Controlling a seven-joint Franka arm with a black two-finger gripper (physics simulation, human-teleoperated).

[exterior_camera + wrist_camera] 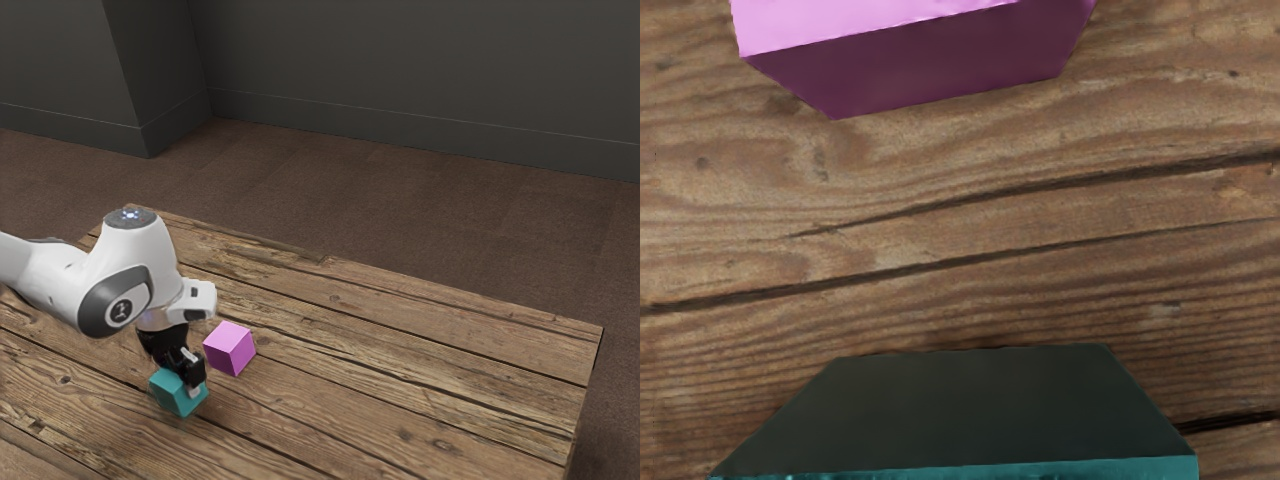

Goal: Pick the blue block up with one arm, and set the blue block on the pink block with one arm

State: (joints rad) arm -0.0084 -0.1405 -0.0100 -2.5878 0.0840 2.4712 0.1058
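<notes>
In the exterior view, the white arm (80,285) was seen entering from the left edge and bent down over the near left part of the wooden table (400,360). The black jaws were lowered onto the blue block (178,392) in the lower left of the frame and appeared closed on it from two sides, opened only as wide as the block. Whether the block was raised off the table could not be told. The pink block (229,348) was set on the table just to the upper right of the blue block, near it but apart from it, with a narrow strip of wood seen between them. In the wrist view, the blue block (970,410) was shown right under the hand with its side face in shadow. The pink block (910,55) lay beyond it across several bare planks.
</notes>
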